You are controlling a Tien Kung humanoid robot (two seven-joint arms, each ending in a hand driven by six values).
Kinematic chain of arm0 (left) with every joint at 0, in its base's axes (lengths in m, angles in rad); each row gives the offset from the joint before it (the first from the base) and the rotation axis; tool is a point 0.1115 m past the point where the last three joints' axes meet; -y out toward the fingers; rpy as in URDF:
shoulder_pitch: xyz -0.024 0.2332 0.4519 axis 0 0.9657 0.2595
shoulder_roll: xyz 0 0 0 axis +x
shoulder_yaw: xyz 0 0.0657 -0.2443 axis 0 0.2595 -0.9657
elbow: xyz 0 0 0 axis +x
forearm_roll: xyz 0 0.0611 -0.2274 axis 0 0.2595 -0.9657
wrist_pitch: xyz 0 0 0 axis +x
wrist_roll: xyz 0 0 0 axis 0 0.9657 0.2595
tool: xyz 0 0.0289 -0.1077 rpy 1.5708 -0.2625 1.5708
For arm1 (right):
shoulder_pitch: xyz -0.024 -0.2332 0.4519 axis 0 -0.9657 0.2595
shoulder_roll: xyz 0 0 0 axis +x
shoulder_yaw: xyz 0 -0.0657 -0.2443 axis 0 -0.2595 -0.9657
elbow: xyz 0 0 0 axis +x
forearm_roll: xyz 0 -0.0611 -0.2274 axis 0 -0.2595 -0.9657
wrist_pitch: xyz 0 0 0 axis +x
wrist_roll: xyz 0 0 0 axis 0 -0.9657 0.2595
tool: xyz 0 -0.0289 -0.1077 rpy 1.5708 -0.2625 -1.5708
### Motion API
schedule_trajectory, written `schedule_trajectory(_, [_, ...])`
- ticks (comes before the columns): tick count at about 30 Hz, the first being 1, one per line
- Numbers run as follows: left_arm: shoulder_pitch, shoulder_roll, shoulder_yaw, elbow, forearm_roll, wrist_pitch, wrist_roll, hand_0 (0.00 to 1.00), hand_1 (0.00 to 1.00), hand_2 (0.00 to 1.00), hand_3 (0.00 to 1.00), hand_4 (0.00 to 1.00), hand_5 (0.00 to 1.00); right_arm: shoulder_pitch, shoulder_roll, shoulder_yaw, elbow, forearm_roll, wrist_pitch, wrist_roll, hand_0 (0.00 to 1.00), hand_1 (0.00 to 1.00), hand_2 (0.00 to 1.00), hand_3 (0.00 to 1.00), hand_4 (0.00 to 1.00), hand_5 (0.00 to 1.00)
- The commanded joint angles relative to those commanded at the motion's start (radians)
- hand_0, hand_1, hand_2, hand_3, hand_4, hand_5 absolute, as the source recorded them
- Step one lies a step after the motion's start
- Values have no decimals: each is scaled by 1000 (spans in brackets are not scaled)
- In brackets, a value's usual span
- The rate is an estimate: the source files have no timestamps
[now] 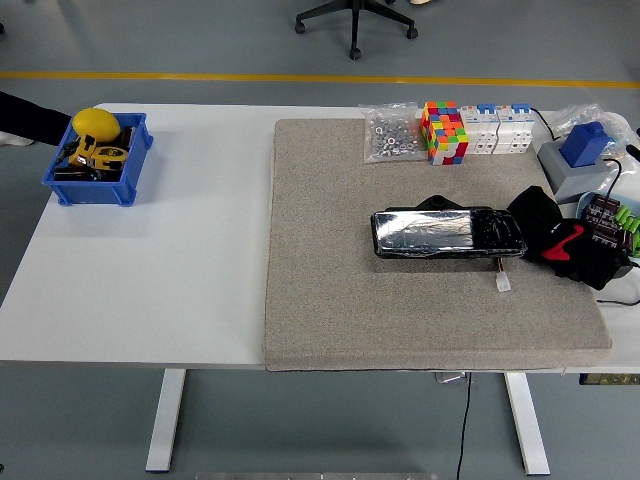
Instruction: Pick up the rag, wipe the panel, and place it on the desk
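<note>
The black rag (548,228), bunched up with a red patch on it, lies on the grey mat (400,320) at its right side. It touches the right end of the glossy black panel (447,233), which lies flat mid-mat with a small white connector (503,283) on a wire in front of it. Only a dark sliver of my right hand (632,150) shows at the right edge, well behind the rag and apart from it. My left arm is out of view.
Behind the panel stand a bag of nuts (391,134), a colourful cube (444,131) and white breakers (498,128). A blue-topped grey box (578,160) and a green terminal part (612,222) sit far right. A blue bin (97,160) holds yellow items far left; a person's dark trouser leg shows beside it.
</note>
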State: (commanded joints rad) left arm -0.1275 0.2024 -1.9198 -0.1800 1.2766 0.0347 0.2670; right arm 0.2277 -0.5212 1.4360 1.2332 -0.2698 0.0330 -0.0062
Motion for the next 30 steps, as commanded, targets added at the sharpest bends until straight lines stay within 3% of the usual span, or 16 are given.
schedule_trajectory(30, [14, 1, 12, 0, -11, 0, 0, 684, 728, 731, 606, 671, 626, -1, -5, 26, 6, -7, -6, 0, 811, 806, 871, 898, 998, 731])
